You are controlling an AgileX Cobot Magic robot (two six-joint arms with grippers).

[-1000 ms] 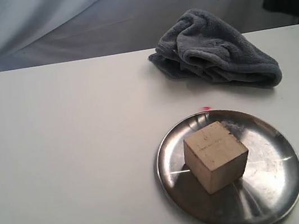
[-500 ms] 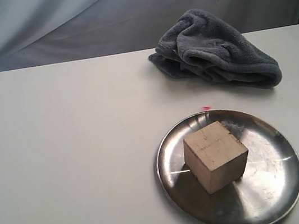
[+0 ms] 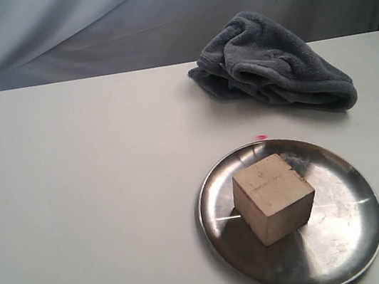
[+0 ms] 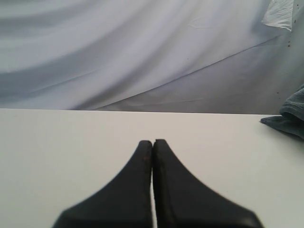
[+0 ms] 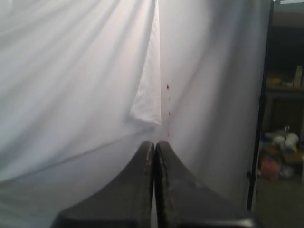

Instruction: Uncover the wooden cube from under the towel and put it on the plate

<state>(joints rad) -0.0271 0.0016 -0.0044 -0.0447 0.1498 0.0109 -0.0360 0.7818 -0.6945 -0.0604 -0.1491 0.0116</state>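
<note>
The pale wooden cube (image 3: 273, 197) rests uncovered on the shiny steel plate (image 3: 348, 232) at the front right of the white table. Behind the plate lies the dark grey towel (image 3: 271, 64), bunched in thick folds near the table's back edge; a corner of the towel (image 4: 290, 118) shows in the left wrist view. Neither arm appears in the exterior view. My left gripper (image 4: 152, 142) is shut with nothing in it, above bare table. With its fingers pressed together on nothing, my right gripper (image 5: 155, 143) faces a white curtain.
A small pink mark (image 3: 261, 137) sits on the table (image 3: 84, 202) just behind the plate. White drapery (image 3: 85, 29) hangs behind the table. In the right wrist view, a dark pole (image 5: 260, 104) and cluttered shelves (image 5: 285, 137) stand beside the curtain.
A dark arm part seen at the top right corner of the exterior view a second ago has withdrawn out of the picture. Cube, plate and towel have not moved.
</note>
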